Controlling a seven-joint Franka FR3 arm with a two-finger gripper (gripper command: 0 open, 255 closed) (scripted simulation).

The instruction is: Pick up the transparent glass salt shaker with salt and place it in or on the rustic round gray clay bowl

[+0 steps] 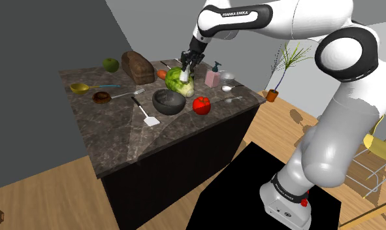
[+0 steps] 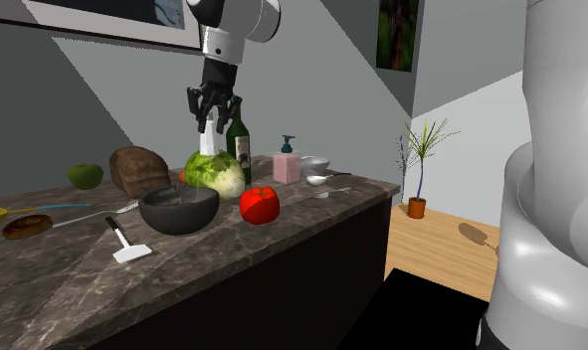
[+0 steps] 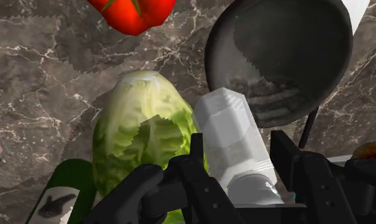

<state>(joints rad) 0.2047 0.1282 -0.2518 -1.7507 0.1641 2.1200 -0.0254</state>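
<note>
My black gripper (image 1: 185,68) is shut on the salt shaker (image 3: 234,137), a white faceted jar with a metal cap, held in the air above the counter. In the second exterior view the salt shaker (image 2: 211,137) hangs from the gripper (image 2: 212,127) over the green lettuce (image 2: 216,173). The dark gray round bowl (image 1: 168,101) sits on the marble counter just beside the lettuce (image 1: 179,80). Seen from the wrist, the bowl (image 3: 282,57) lies just beyond the shaker's base, and the lettuce (image 3: 142,130) is beside it.
A red tomato (image 1: 201,104) sits near the bowl, a white spatula (image 1: 147,115) in front of it. A bread loaf (image 1: 137,66), green apple (image 1: 110,64), yellow spoon (image 1: 80,87), pink soap dispenser (image 1: 213,76), dark bottle (image 2: 239,138) and small white bowl (image 1: 227,76) crowd the counter.
</note>
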